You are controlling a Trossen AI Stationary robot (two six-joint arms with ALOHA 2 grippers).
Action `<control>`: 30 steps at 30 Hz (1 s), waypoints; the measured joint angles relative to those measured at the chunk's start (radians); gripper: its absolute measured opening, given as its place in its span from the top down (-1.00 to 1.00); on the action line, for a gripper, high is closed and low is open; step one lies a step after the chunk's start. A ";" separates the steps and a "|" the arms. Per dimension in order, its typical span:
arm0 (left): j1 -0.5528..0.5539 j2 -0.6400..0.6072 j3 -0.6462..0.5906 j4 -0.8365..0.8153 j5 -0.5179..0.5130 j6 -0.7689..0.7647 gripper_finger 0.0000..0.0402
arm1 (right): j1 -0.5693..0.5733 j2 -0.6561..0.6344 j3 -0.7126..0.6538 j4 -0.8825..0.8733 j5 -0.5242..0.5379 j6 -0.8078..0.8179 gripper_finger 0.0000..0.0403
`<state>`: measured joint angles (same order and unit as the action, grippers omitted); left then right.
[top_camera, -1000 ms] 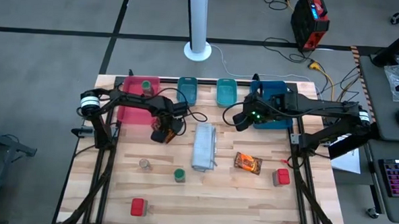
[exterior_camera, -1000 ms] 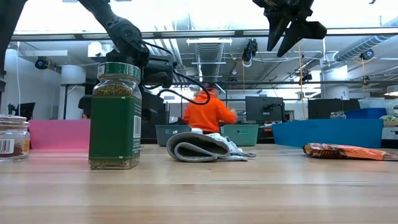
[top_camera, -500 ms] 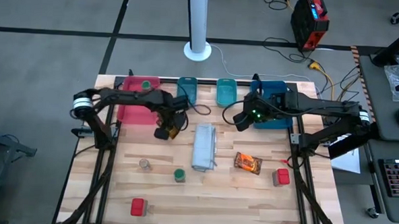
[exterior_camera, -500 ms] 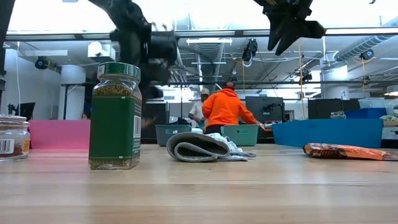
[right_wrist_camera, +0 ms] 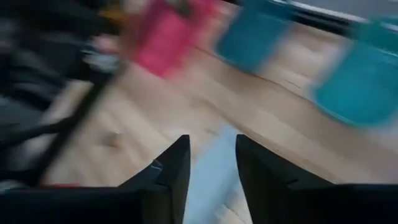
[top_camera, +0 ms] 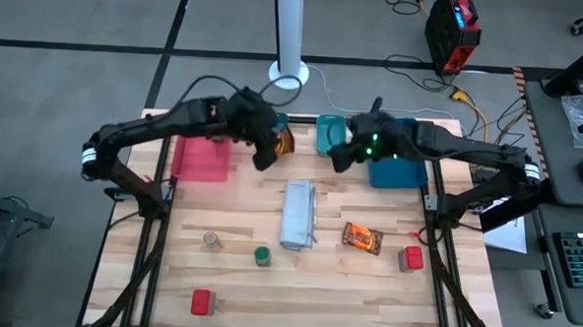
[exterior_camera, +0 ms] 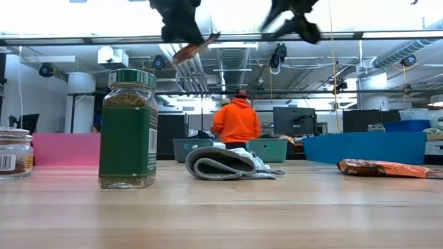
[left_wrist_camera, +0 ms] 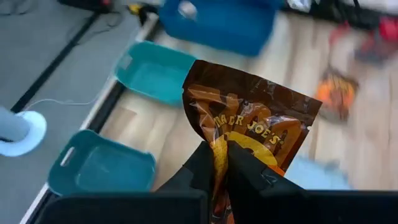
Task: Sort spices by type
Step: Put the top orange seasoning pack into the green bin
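The orange-red packet (left_wrist_camera: pixel 249 118) is clenched in the left gripper (top_camera: pixel 269 148), just at 9 o'clock of a teal tray (top_camera: pixel 330 135); the right gripper (top_camera: pixel 339 156), empty and parted, is kept at its 6 o'clock.

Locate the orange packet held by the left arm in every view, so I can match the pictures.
High view: packet at the left gripper, over the left teal tray.
Low view: packet high, left of centre.
Left wrist view: packet centre, pinched in the jaws.
Right wrist view: not in it.
Shared landmark: the teal trays.
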<state>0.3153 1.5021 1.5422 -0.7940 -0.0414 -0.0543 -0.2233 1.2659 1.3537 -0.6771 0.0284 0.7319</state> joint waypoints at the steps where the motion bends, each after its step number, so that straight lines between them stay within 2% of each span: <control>1: 0.000 0.006 0.011 0.005 -0.013 -0.029 0.96 | -0.019 0.000 0.000 0.052 -0.053 -0.027 0.34; 4: -0.007 0.021 0.032 0.009 -0.030 -0.100 0.96 | -0.062 0.000 0.000 0.165 -0.182 -0.081 0.19; 10: -0.064 0.042 0.033 0.010 -0.101 -0.208 0.95 | -0.105 0.006 0.000 0.162 -0.228 -0.151 -0.06; 16: -0.114 0.046 0.033 0.038 -0.160 -0.221 0.95 | -0.123 0.058 0.000 0.190 -0.368 -0.157 -0.18; 23: -0.139 0.072 0.033 0.046 -0.226 -0.183 0.95 | -0.124 0.157 0.000 0.188 -0.400 -0.232 -0.25; 30: -0.142 0.089 0.032 -0.061 -0.230 -0.198 0.95 | -0.129 0.161 0.032 0.173 -0.436 -0.229 -0.31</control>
<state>0.1734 1.5909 1.5747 -0.8554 -0.2711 -0.2520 -0.3523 1.4272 1.3855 -0.5042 -0.4074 0.5025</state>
